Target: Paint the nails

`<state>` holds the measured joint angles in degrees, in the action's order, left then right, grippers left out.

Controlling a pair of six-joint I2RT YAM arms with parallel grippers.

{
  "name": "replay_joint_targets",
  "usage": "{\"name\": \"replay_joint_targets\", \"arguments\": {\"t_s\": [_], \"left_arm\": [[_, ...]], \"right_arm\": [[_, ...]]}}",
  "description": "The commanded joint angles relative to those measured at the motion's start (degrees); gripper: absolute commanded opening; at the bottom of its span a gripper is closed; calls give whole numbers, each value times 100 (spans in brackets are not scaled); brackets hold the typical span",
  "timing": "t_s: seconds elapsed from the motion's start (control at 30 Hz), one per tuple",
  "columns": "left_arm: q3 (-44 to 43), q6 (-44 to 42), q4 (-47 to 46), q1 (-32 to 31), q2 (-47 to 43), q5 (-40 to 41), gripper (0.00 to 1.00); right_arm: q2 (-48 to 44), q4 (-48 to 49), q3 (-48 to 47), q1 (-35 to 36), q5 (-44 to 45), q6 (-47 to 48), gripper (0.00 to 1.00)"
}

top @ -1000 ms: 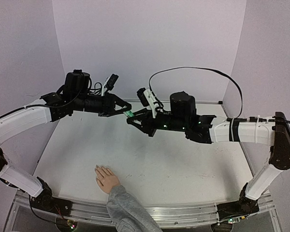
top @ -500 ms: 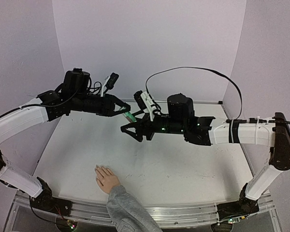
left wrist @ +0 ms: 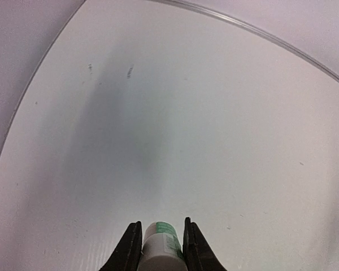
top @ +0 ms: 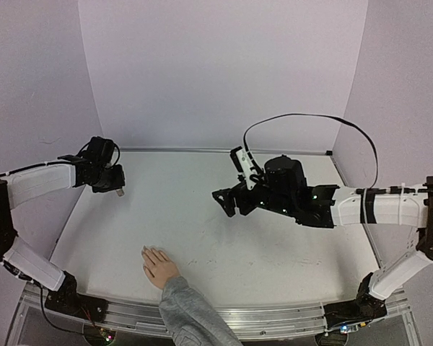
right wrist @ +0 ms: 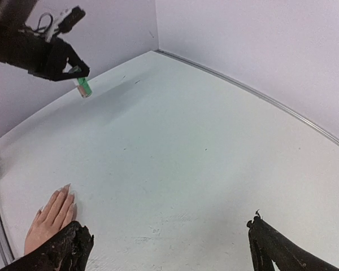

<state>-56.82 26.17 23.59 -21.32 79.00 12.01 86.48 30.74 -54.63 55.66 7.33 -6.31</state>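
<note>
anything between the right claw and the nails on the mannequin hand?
Nothing visible. The right claw, open, hangs above the table to the right of the mannequin hand. Only bare tabletop shows between it and the nails. The left claw, shut on the green-labelled bottle, is far off to the left.

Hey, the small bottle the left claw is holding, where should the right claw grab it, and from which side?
Grip the green end of the bottle, the only part sticking out past the left claw, whose fingers clamp its whitish body on both sides. Bring the open right claw in end-on, probably closing across the sides the left fingers leave free.
</note>
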Motion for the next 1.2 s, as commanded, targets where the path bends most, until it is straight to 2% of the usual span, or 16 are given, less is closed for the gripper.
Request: {"name": "replay_joint_targets", "arguments": {"t_s": [0.0,0.13,0.27,0.53,0.63,0.77,0.9,1.17], "left_arm": [[21,275,-611,306,611,824,0],[-42,298,-737,434,1220,1031,0],[-196,394,-709,566,1715,738,0],[-274,567,-673,588,2065,741,0],[-265,627,-602,591,2093,798,4],[-258,639,-547,589,2069,791,16],[-233,570,-515,591,1923,734,31],[-299,343,-321,586,1316,582,66]], "right_arm": [[-700,143,276,-194,615,-294,98],[-1098,147,540,-368,659,-360,98],[-1415,194,742,-398,689,-435,98],[-1731,426,1033,-407,672,-476,98],[-1691,451,1026,-407,681,-485,98],[-1599,481,1016,-422,705,-494,98],[-1539,486,1052,-561,799,-613,98],[-1511,-192,1167,-1683,580,-855,98]]}}
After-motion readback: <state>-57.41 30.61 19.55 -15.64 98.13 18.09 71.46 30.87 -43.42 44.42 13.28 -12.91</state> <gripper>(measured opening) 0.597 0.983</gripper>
